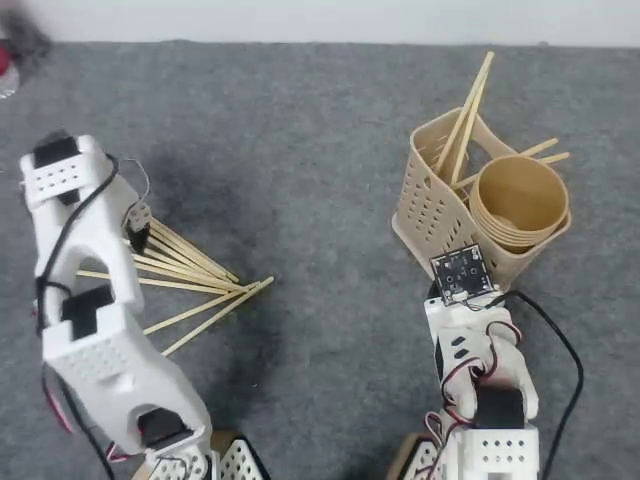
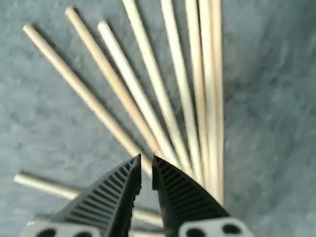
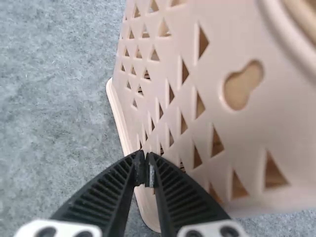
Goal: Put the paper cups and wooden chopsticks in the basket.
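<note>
Several wooden chopsticks (image 1: pixel 190 275) lie fanned out on the grey carpet at the left, seen close up in the left wrist view (image 2: pixel 148 89). My left gripper (image 1: pixel 140 225) (image 2: pixel 146 160) hangs over their spread ends, shut to a narrow slit, its tips right at one stick. The beige perforated basket (image 1: pixel 425 205) stands at the right with stacked paper cups (image 1: pixel 518 200) and a few chopsticks (image 1: pixel 468 110) inside. My right gripper (image 1: pixel 460 275) (image 3: pixel 145 160) is shut and empty, its tips against the basket's near wall (image 3: pixel 207 98).
Grey carpet (image 1: pixel 300 150) covers the whole table. Open floor lies between the chopstick pile and the basket. Cables trail from the right arm (image 1: pixel 555 340).
</note>
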